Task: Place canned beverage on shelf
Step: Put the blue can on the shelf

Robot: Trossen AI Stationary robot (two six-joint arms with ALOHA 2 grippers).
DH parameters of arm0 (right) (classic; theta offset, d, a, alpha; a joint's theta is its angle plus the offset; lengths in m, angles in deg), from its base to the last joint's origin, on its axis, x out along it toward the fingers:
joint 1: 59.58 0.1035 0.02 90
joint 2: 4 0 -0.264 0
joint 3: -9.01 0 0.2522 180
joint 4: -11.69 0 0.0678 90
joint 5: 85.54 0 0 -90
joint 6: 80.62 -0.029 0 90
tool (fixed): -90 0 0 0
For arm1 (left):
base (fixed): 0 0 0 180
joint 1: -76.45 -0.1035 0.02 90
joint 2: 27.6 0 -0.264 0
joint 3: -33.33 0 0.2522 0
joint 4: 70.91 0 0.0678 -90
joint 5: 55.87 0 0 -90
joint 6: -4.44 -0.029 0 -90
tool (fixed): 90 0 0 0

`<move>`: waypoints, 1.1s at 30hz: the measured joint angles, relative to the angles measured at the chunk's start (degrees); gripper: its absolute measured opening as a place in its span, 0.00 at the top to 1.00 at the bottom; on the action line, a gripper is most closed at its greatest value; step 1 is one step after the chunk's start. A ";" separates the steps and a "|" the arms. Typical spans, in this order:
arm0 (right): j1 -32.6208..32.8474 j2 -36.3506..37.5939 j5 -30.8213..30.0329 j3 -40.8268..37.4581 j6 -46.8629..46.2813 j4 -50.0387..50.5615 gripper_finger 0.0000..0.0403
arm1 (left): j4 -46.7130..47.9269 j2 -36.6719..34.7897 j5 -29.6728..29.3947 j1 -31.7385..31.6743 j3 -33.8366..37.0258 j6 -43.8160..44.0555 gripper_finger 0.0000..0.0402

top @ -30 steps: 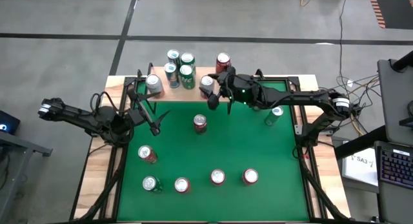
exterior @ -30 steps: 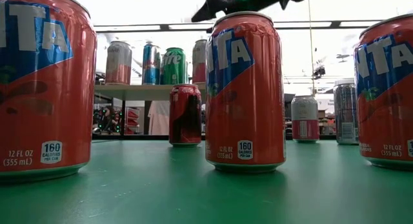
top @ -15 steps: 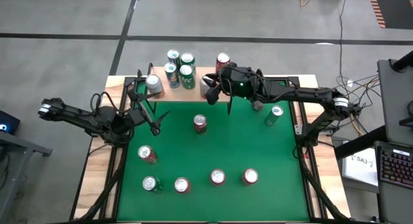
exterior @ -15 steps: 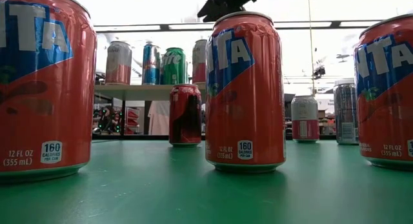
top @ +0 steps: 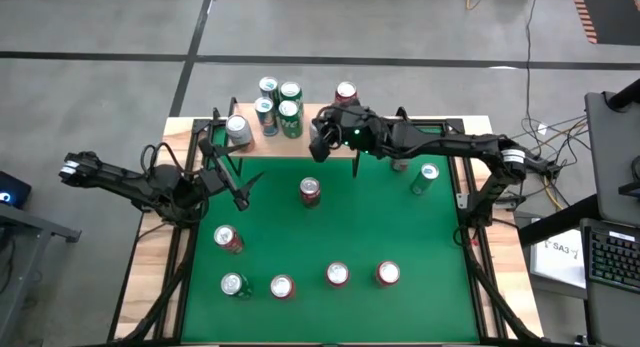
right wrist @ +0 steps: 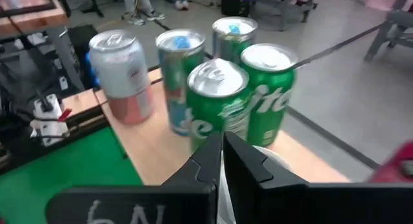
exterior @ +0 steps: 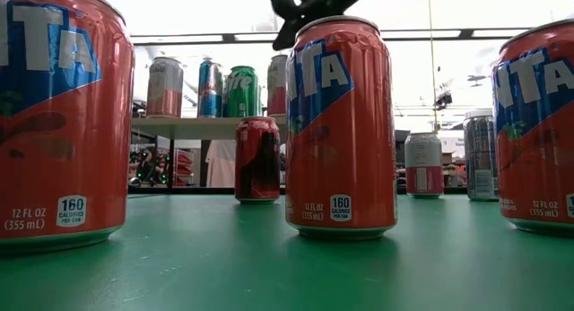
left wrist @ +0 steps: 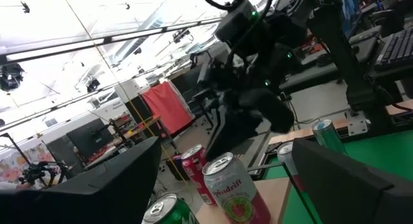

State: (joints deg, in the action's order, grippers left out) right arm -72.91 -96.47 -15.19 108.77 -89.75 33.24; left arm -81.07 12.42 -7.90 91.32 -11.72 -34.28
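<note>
Seven cans (top: 290, 90) on the shelf (top: 300, 141).

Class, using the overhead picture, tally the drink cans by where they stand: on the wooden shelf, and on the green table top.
On the light-wood shelf: 6 drink cans in plain view
On the green table top: 7 drink cans in plain view
Total: 13; the right arm may hide more.
</note>
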 joint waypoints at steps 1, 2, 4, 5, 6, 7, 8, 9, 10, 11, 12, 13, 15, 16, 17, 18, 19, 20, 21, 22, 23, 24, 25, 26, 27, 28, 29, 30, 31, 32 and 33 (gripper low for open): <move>0.01 -0.30 0.09 0.02 -0.02 0.20 0.98 | 0.02 0.05 0.00 0.00 0.00 0.00 0.17; 0.07 -0.53 0.10 0.04 0.00 0.32 0.98 | 0.00 0.10 0.01 0.00 0.00 -0.01 0.17; 0.07 -0.92 0.10 0.23 0.01 -0.03 0.98 | 0.00 0.10 0.00 0.00 0.00 0.00 0.17; 0.05 -0.98 0.10 0.25 0.07 0.23 0.98 | 0.00 0.10 0.01 0.00 0.00 0.00 0.17; 0.05 -1.02 0.12 0.25 0.24 0.61 0.98 | 0.00 0.10 -0.01 0.00 0.00 0.00 0.17; 0.03 -1.08 0.12 0.24 0.72 0.96 0.98 | 0.00 0.10 0.01 0.00 0.00 0.00 0.17; 0.07 -1.08 0.14 0.24 0.83 1.43 0.98 | 0.00 0.10 0.01 0.00 0.00 0.00 0.17; 0.24 -1.08 0.14 0.24 0.88 1.75 0.98 | 0.00 0.10 -0.01 0.00 0.00 0.00 0.17; 0.33 -1.08 0.31 0.24 1.00 1.81 0.98 | 0.00 0.10 -0.01 0.00 0.00 0.00 0.17; 0.38 -1.08 0.54 0.24 1.20 1.95 0.98 | 0.00 0.10 0.01 0.00 0.00 0.00 0.17; 0.49 -1.06 0.73 0.24 1.36 2.26 0.98 | 0.00 0.10 0.01 0.00 0.00 0.00 0.17; 0.49 -1.07 0.85 0.24 1.50 2.46 0.98 | 0.00 0.10 0.01 0.00 0.00 0.00 0.17; 0.46 -1.08 1.63 0.24 1.81 2.72 0.98 | 0.00 0.10 0.01 0.00 0.00 0.00 0.17; 0.46 -1.08 2.05 0.24 2.09 2.87 0.98 | 0.00 0.10 -0.01 0.00 0.00 0.00 0.17; 0.46 -1.08 2.13 0.24 2.15 3.06 0.98 | 0.00 0.10 0.00 0.00 0.00 0.00 0.17; 0.46 -1.08 2.15 0.24 2.39 3.28 0.98 | 0.00 0.10 0.01 0.00 0.00 0.00 0.17; 0.46 -1.08 2.11 0.24 2.41 3.51 0.98 | 0.00 0.10 0.00 0.00 0.00 0.00 0.17; 0.46 -1.07 2.11 0.24 2.41 3.72 0.98 | 0.00 0.10 -0.01 0.00 0.00 0.00 0.17; 0.46 -1.06 2.12 0.24 2.43 3.91 0.98 | 0.00 0.10 -0.01 -0.02 0.00 0.00 0.17; 0.55 -1.03 2.13 0.24 2.55 4.05 0.98 | 0.00 0.10 0.00 -0.04 0.00 0.00 0.17; 0.66 -1.02 2.11 0.25 2.93 4.23 0.98 | 0.00 0.10 -0.01 -0.03 0.00 0.00 0.17; 0.69 -0.94 2.12 0.28 3.56 4.59 0.98 | 0.00 0.10 -0.01 -0.04 0.00 0.00 0.17; 0.70 -0.84 2.17 0.47 4.34 5.38 0.98 | 0.00 0.10 -0.01 -0.04 0.00 -0.01 0.17; 0.70 -0.80 2.26 0.83 5.00 6.33 0.98 | 0.00 0.10 -0.01 -0.04 0.00 -0.07 0.17; 0.71 -0.76 2.26 1.08 5.72 7.10 0.98 | 0.00 0.10 -0.01 -0.04 0.00 -0.20 0.17; 0.70 -0.76 2.25 1.20 6.23 7.48 0.98 | 0.00 0.10 -0.01 -0.07 0.00 -0.25 0.17; 0.70 -0.76 2.20 1.44 6.72 7.90 0.98 | 0.00 0.10 -0.01 -0.07 0.00 -0.33 0.17; 0.70 -0.74 2.10 1.63 6.84 8.20 0.98 | 0.00 0.10 -0.03 -0.07 0.00 -0.37 0.17; 0.70 -0.74 1.93 1.75 6.86 8.21 0.98 | 0.00 0.10 -0.01 -0.07 0.00 -0.39 0.17; 0.70 -0.74 1.84 1.81 6.87 7.98 0.98 | 0.00 0.10 -0.03 -0.08 0.00 -0.39 0.17; 0.70 -0.74 1.82 1.87 6.87 7.60 0.98 | 0.00 0.10 -0.03 -0.09 0.00 -0.39 0.17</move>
State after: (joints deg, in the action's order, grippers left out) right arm -72.20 -97.21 -13.37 110.64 -82.89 40.84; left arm -81.07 12.52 -7.93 91.23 -11.72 -34.68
